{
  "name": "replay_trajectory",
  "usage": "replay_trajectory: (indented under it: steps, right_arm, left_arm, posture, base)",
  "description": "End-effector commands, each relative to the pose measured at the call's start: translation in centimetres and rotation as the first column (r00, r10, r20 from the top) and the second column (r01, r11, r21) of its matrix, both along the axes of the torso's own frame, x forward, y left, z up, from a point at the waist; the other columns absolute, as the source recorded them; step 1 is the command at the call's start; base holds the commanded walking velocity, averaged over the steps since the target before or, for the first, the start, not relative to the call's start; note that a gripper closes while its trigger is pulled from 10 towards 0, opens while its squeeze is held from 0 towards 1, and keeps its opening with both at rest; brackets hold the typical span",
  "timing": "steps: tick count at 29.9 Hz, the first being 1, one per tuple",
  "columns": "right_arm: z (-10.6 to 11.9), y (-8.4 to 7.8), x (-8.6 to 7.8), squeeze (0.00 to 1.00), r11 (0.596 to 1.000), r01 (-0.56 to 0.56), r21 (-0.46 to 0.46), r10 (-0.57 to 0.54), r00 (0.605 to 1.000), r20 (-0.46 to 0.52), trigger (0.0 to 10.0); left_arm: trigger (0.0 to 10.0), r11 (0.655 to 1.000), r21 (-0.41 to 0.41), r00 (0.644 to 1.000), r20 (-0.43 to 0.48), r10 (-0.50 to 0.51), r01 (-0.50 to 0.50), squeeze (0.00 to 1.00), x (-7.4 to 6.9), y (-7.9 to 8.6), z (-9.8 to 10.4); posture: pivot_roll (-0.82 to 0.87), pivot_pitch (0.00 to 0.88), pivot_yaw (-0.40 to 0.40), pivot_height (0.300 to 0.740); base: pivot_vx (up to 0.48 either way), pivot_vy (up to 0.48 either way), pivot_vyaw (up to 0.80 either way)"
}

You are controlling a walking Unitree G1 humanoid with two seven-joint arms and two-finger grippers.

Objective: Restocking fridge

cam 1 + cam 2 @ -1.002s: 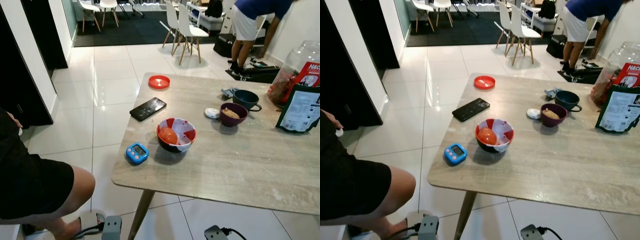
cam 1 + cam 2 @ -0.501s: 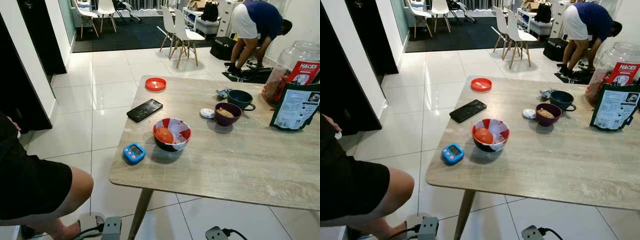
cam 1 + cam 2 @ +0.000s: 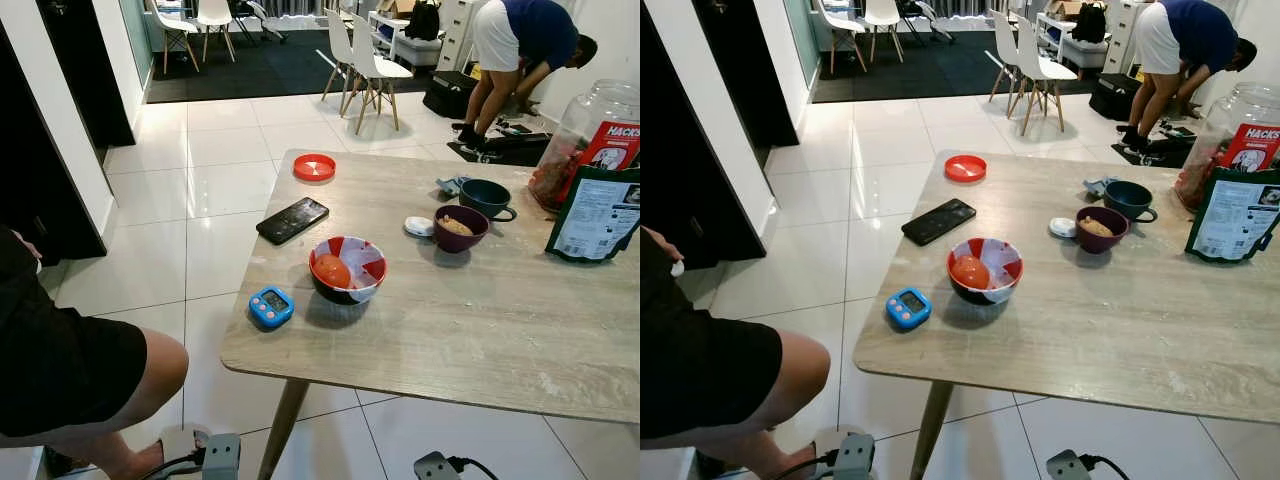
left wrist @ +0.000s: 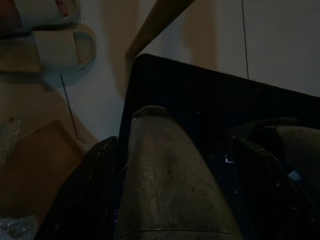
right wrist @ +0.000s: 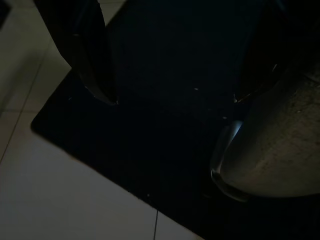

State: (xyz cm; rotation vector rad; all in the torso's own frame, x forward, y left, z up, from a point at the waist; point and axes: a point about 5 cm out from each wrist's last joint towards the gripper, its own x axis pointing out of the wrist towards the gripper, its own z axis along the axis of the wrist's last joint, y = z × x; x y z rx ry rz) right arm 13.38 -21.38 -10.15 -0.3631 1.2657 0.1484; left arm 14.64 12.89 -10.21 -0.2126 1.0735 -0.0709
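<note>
A bowl (image 3: 347,270) holding a tomato (image 3: 333,270) sat on the desk (image 3: 480,320). Beside the bowl lay a timer (image 3: 271,306) and a phone (image 3: 293,219). The right pincer (image 5: 175,95) hung idle, fingers apart; the left pincer's (image 4: 175,165) fingers were apart too.

From my feed, the person (image 3: 520,45) by the far wall has bent lower, head down toward the floor.
</note>
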Motion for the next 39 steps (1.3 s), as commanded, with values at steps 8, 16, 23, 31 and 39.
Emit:
replay_trajectory:
  steps: [8,16,23,31,39]
  right_arm:
    - [-0.09,0.03,-0.24,0.0,1.0,0.022,-0.002,-0.022,1.0,-0.016,10.0]
    - [-0.08,0.08,-0.17,0.0,1.0,0.018,-0.005,-0.019,1.0,-0.009,10.0]
    - [-0.07,0.11,-0.11,0.0,1.0,0.012,-0.01,-0.013,1.0,-0.009,10.0]
    - [-0.04,0.07,-0.07,0.0,1.0,0.007,-0.015,-0.008,1.0,-0.01,10.0]
    - [-0.16,0.26,-0.3,0.0,0.999,0.027,-0.019,-0.027,1.0,-0.013,10.0]
  left_arm:
    - [10.0,1.0,-0.002,0.999,-0.043,0.03,-0.03,0.0,-1.09,-0.23,-0.42]
    - [10.0,0.999,0.002,0.999,-0.042,0.033,-0.033,0.0,-1.08,-0.16,-0.41]
    - [10.0,0.999,0.004,0.998,-0.042,0.046,-0.046,0.0,-1.08,-0.09,-0.42]
    - [10.0,0.998,0.011,0.997,-0.045,0.06,-0.059,0.0,-1.08,-0.07,-0.43]
    - [10.0,0.995,0.059,0.995,-0.053,0.087,-0.084,0.0,-1.33,0.44,-0.54]
  posture:
    - [0.02,0.0,-0.018,0.74]
    - [0.02,0.0,-0.018,0.74]
    - [0.02,0.0,-0.019,0.74]
    - [0.02,0.0,-0.015,0.74]
    - [0.01,0.0,0.003,0.74]
  base:
    - [0.0,0.0,-0.75]
    - [0.0,0.0,-0.38]
    - [0.0,0.0,0.0]
    - [0.0,0.0,0.0]
    - [0.0,0.0,0.0]
